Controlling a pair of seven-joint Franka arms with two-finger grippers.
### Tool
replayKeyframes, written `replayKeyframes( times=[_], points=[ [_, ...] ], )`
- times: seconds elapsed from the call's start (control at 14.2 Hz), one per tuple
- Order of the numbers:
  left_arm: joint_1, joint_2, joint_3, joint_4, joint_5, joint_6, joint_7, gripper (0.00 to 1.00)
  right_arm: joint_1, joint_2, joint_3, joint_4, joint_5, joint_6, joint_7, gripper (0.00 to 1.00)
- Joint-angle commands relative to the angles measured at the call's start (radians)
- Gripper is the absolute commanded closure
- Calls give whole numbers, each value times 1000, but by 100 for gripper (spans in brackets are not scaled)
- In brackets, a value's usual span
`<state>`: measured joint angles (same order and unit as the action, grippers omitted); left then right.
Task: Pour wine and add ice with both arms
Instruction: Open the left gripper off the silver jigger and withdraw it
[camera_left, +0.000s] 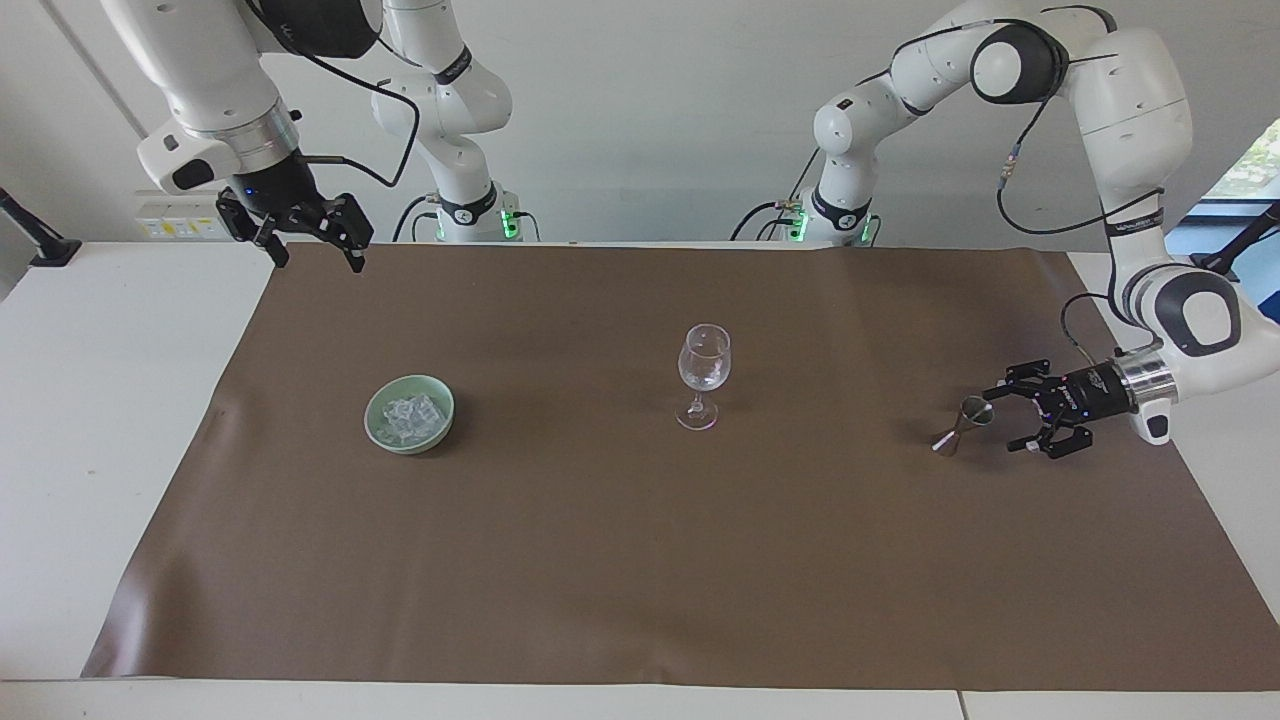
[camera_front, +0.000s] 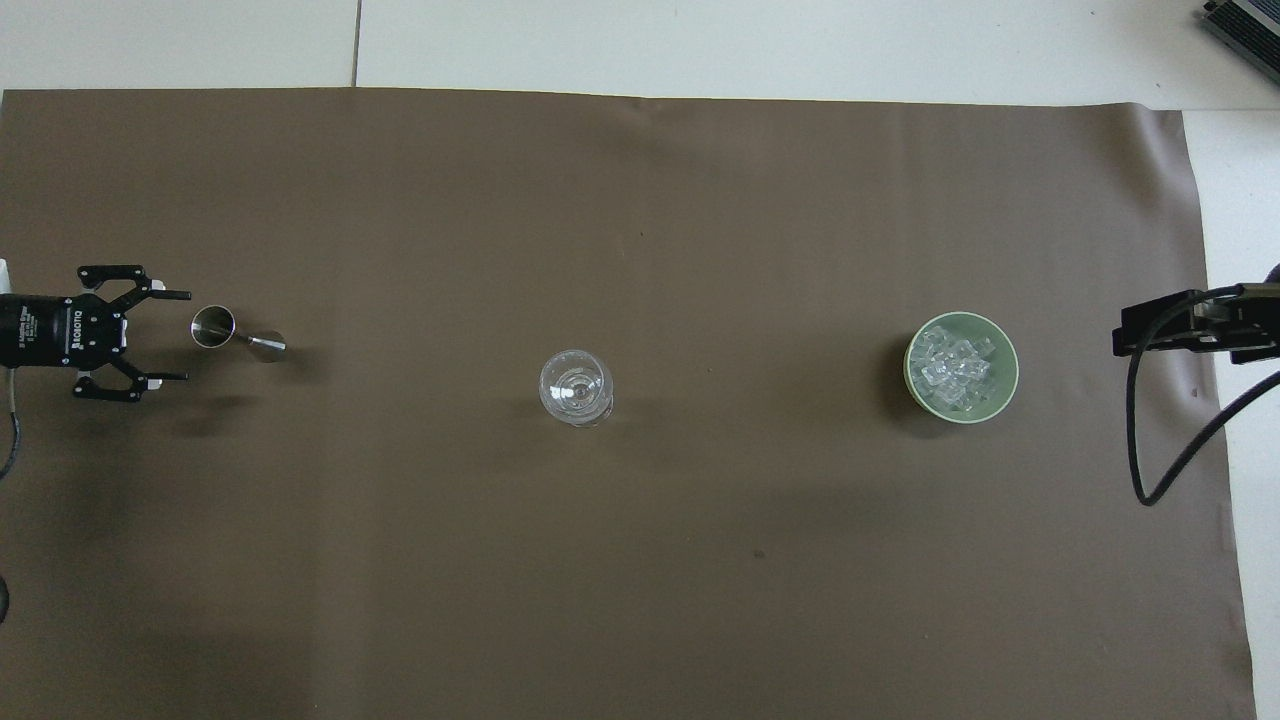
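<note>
Left gripper (camera_left: 1012, 416), fingers spread, sits just beside a standing metal jigger (camera_left: 962, 425) it does not touch, while right gripper (camera_left: 315, 244) hangs open above the mat's (camera_left: 640, 560) corner.

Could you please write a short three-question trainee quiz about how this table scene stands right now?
1. True or false: the left hand grips the metal jigger.
2. What fills the pale green bowl? A wine, B ice, C nothing.
3. Which item stands between the bowl and the jigger?

Key:
1. False; the hand is open, clear of the jigger.
2. B; ice cubes.
3. The wine glass.
</note>
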<state>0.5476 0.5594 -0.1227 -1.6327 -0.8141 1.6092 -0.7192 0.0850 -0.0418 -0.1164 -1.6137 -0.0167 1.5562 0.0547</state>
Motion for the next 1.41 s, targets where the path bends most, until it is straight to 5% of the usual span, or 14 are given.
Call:
replayKeyframes(
  times=[0.0,0.57,1.34],
  points=[
    [0,-33,-2,47,71,-32,44,0,-13,-17,3,-18,26,12,-16,0],
    [-32,-110,-32,237,254,-80,104,0,-13,-17,3,-18,26,12,-16,0],
    [-305,-398,30,240,466,-60,325,0,-13,-17,3,-18,26,12,-16,0]
  ],
)
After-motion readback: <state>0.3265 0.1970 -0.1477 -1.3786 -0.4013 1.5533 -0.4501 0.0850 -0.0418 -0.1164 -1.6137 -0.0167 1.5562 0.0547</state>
